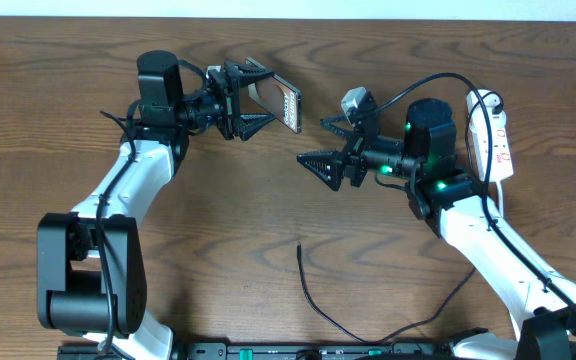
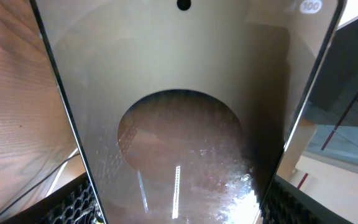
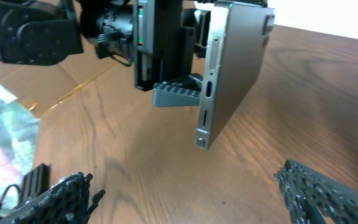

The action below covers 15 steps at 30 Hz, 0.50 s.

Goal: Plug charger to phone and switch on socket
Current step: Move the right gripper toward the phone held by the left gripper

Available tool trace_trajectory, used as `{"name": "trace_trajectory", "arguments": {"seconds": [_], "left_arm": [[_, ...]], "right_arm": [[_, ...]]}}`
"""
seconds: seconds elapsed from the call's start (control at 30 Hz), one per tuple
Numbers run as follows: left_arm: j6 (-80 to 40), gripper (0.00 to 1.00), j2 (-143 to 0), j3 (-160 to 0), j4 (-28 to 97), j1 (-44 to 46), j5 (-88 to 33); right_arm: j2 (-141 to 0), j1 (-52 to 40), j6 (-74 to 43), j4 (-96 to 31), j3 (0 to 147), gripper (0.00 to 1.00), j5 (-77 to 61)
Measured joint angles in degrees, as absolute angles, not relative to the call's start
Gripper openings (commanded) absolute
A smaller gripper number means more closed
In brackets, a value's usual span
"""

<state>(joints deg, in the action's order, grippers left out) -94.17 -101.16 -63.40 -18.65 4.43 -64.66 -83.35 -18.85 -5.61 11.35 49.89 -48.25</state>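
Note the phone (image 1: 280, 100) pinched on edge between the left jaws, facing the spread, empty right jaws, with the charger (image 1: 304, 288) lying loose on the worktop (image 1: 218, 220), apart from both.

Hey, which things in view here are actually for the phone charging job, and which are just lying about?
For the job:
phone, held in the left hand
charger, lying loose
socket, far right

Just there:
table
black rail along the near edge

One phone (image 1: 278, 100), one charger (image 1: 309, 292), one socket (image 1: 491, 135), two hands (image 1: 259, 96) (image 1: 313, 140), one table (image 1: 228, 230).
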Motion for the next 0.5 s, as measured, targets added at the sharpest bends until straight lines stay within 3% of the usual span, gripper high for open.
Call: {"name": "trace_trajectory", "arguments": {"seconds": [0.5], "left_arm": [[-94.0,0.07,-101.2,-63.4,-18.7,7.6,-63.9]], "right_arm": [[-83.4,-18.9,-11.4,14.2,49.9,0.91,-38.8]]}}
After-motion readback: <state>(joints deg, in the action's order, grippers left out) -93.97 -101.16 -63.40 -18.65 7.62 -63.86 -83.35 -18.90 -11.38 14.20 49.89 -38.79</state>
